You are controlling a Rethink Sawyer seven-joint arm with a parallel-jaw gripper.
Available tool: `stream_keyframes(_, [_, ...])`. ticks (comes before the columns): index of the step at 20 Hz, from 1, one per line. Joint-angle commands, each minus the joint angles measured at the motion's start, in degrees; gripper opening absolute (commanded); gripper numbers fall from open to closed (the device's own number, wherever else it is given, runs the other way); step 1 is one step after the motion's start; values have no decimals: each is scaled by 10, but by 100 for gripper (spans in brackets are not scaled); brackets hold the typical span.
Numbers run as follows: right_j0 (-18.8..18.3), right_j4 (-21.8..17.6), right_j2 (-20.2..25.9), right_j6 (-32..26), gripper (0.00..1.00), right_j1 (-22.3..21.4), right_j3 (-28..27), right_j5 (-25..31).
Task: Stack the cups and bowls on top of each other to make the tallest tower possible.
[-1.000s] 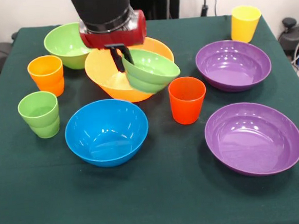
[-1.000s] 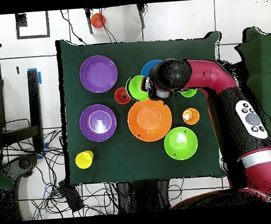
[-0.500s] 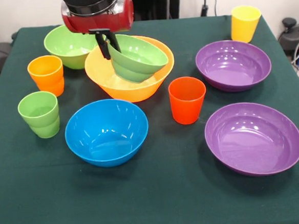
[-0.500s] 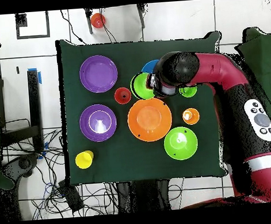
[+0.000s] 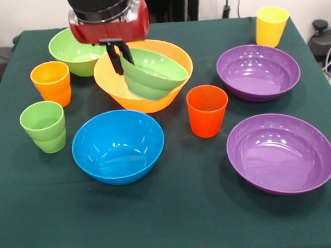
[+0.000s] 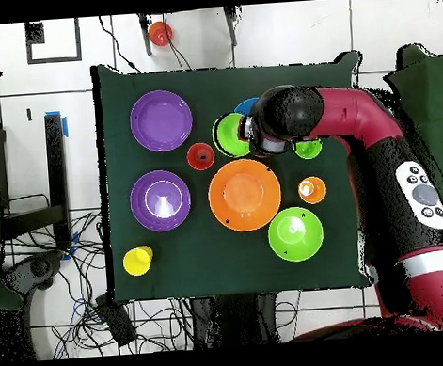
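My gripper (image 5: 118,58) is shut on the rim of the small light-green bowl (image 5: 153,72) and holds it tilted in the air in front of the large orange bowl (image 5: 153,105). In the overhead view the gripper (image 6: 250,138) is mostly hidden under the arm, beside that small bowl (image 6: 228,135) and the orange bowl (image 6: 244,196). The blue bowl (image 5: 117,145), medium green bowl (image 5: 72,48) and two purple bowls (image 5: 258,71) (image 5: 280,152) stand apart on the table. The orange cup (image 5: 51,82), green cup (image 5: 43,126), red cup (image 5: 207,110) and yellow cup (image 5: 271,24) stand alone. No nested pile shows.
Everything sits on a dark green tablecloth (image 5: 178,219). The red cup stands close to the orange bowl's right side in the front view. The arm (image 6: 373,133) reaches across the table's right side in the overhead view and covers part of the blue bowl (image 6: 248,106).
The gripper carried the small green bowl left in front of the orange bowl, and raised it a little. Nothing else moved.
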Motion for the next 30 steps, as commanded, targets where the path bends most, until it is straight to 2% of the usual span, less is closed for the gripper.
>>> stream_keyframes(1, [8,-45,6,-85,0,72,8,-87])
stream_keyframes(6, [-4,-26,11,-65,0,107,25,-148])
stream_keyframes(14, [-20,-7,15,-61,0,132,36,-172])
stream_keyframes(17, [-18,-12,19,-59,0,132,49,-190])
stream_keyframes(22, [6,-4,-7,-56,0,103,52,-86])
stream_keyframes(30, [5,36,0,-42,0,97,66,-19])
